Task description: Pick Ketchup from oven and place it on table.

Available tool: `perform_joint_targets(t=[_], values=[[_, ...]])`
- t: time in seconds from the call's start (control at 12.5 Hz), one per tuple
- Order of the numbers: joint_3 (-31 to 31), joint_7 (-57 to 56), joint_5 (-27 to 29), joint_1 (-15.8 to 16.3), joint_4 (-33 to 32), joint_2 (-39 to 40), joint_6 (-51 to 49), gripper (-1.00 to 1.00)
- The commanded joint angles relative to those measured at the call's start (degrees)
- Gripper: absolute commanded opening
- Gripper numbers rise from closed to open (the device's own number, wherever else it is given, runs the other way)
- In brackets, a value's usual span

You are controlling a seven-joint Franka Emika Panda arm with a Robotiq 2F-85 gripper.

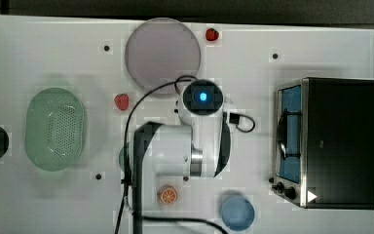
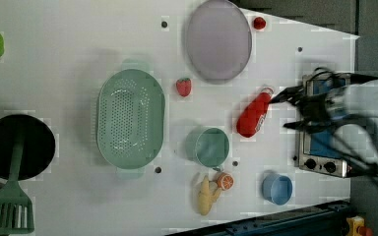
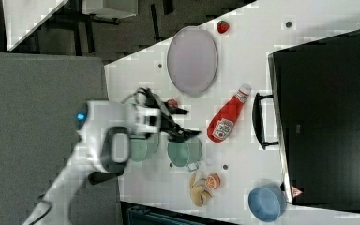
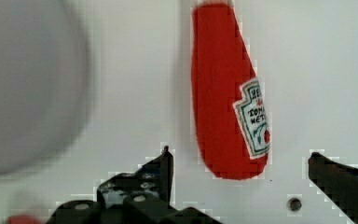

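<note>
The fingers stand wide apart, gripping nothing; the Ketchup lies loose on the white bench at frame centre.

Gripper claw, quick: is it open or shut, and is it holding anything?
Gripper: open, holding nothing; the Ketchup lies on the table between its fingers, not gripped.

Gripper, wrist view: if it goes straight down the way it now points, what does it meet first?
Probably the Ketchup, lying on the white table between the open gripper fingers; depth is unclear, so it may meet bare table beside it.
</note>
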Motion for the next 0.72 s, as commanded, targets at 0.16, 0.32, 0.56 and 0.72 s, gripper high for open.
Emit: perform_joint_targets(t=[0.16, 0.32, 0.56, 0.72], values=[[0.17, 3.41, 0.06, 0.11, 14.77, -9.07, -10.77, 1.00], [0.13, 3.40, 0.05, 0.08, 20.21, -10.68, -24.24, 1.00], [0.07, 3.36, -0.15, 0.04, 27.96, -11.55, -36.31, 1.00], [-0.13, 3.36, -0.15, 0.00, 30.92, -12.10, -38.92, 1.00]])
